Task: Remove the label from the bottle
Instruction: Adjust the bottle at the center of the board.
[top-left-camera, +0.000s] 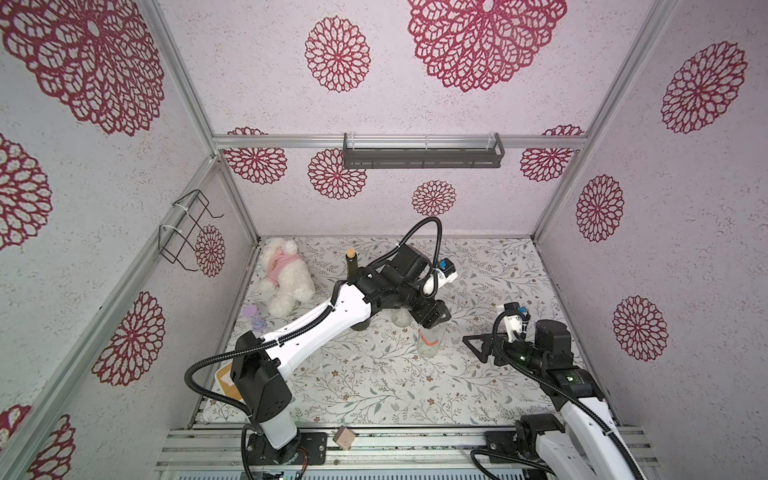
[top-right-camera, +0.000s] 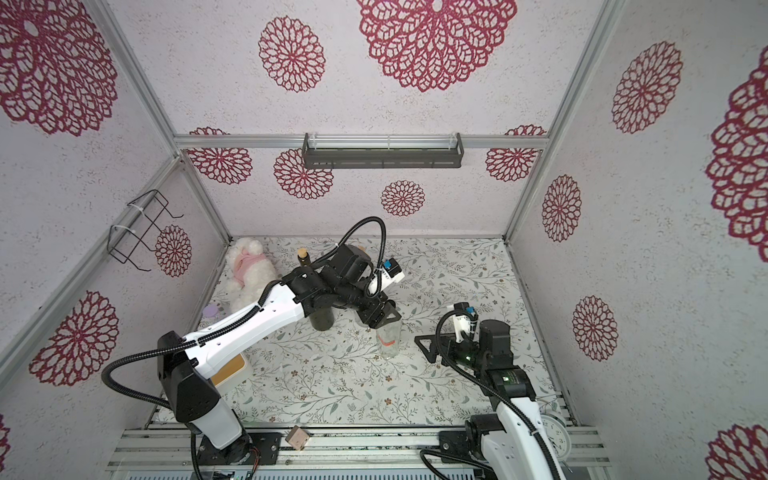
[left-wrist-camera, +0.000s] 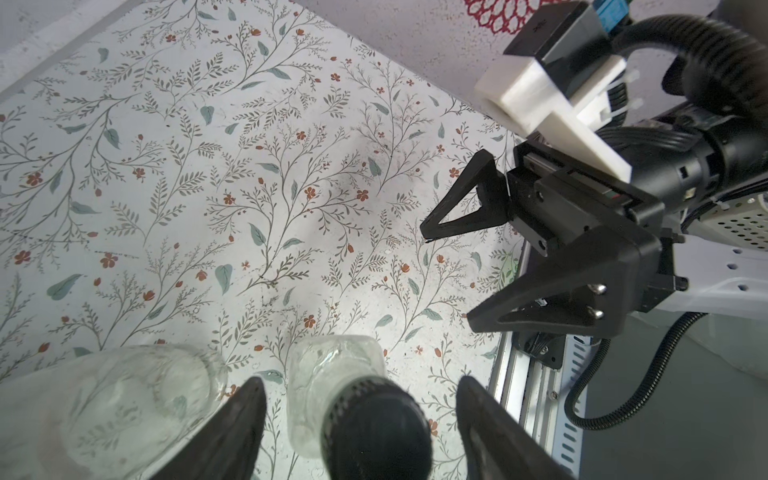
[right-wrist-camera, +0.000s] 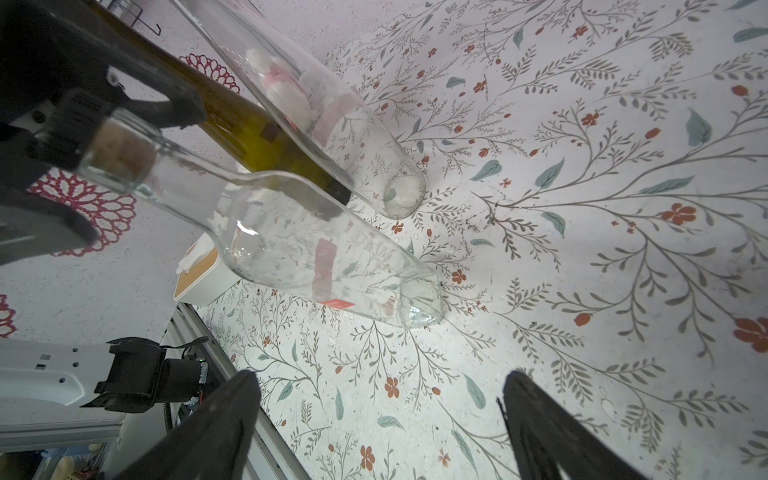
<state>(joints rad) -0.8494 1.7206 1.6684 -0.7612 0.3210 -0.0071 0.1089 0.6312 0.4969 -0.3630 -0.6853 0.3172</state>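
No legible text, label (right-wrist-camera: 325, 266) included
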